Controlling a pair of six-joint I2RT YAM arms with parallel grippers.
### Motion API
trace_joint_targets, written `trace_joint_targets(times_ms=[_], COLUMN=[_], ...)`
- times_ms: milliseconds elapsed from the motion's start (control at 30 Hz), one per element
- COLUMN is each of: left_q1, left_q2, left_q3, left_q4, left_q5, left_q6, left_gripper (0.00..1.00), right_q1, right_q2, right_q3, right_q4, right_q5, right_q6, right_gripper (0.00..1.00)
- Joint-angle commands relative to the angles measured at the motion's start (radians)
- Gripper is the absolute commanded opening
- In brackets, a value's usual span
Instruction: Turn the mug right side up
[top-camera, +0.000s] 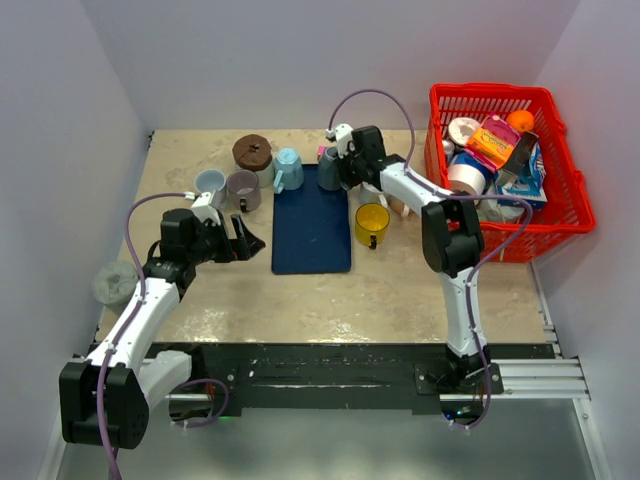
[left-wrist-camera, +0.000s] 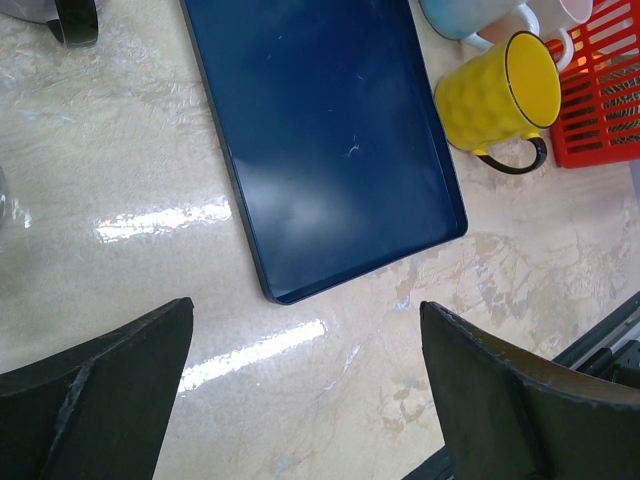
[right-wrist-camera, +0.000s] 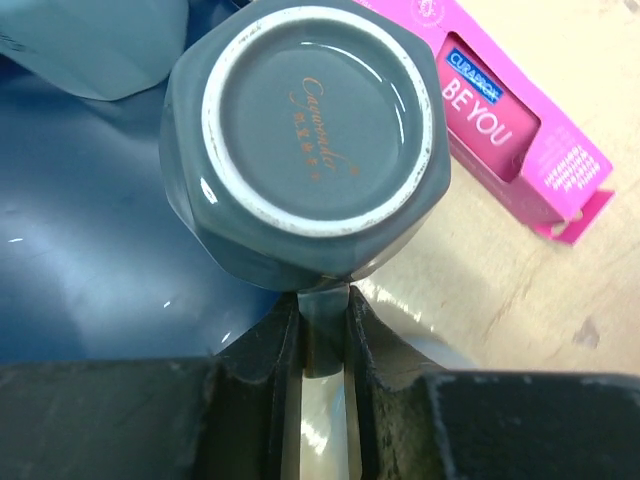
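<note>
Right gripper (right-wrist-camera: 322, 305) clamped on upside-down mug (right-wrist-camera: 310, 140) handle — at tray (right-wrist-camera: 80, 250) edge, left gripper (left-wrist-camera: 305, 345) spread wide

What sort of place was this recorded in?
Probably a lab test cell, not a kitchen: bare white walls box in a stone-look table holding a red basket of mixed goods and several mugs.

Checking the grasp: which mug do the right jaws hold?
The dark grey mug, base up at the blue tray's corner, handle pinched; the yellow mug sits untouched.

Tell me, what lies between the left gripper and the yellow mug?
The blue tray lies between the left gripper and yellow mug, clearest in the top view.
</note>
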Motion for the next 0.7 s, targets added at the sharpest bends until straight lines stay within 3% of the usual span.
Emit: trace_joint_targets(times_ms=[0, 267, 400, 533, 667], left_q1=[0.007, 0.007, 0.004, -0.016, -0.123], left_q2=[-0.002, -0.031, -0.067, -0.087, -0.090], left_q3=[0.026, 0.018, 0.018, 0.018, 0.021], left_q4=[0.027, 0.053, 0.122, 0.362, 0.593], left_q5=[0.015, 0.057, 0.162, 0.284, 0.288], left_q6=[0.005, -0.001, -0.073, -0.234, -0.423], left_gripper=[0.99, 0.99, 0.99, 0.99, 0.99], right_q1=[-0.003, -0.001, 0.013, 0.051, 0.185], right_q2=[-0.223, -0.496, -0.671, -0.844, -0.976], right_q3=[-0.001, -0.174, -0.369, -0.535, -0.644], right_q4=[0.108, 0.161, 0.293, 0.465, 0.597], right_q5=[-0.017, -0.152, -0.262, -0.317, -0.240], right_q6=[0.122, 0.380, 0.559, 0.809, 0.935], right_gripper=[0.00, 0.00, 0.00, 0.00, 0.00])
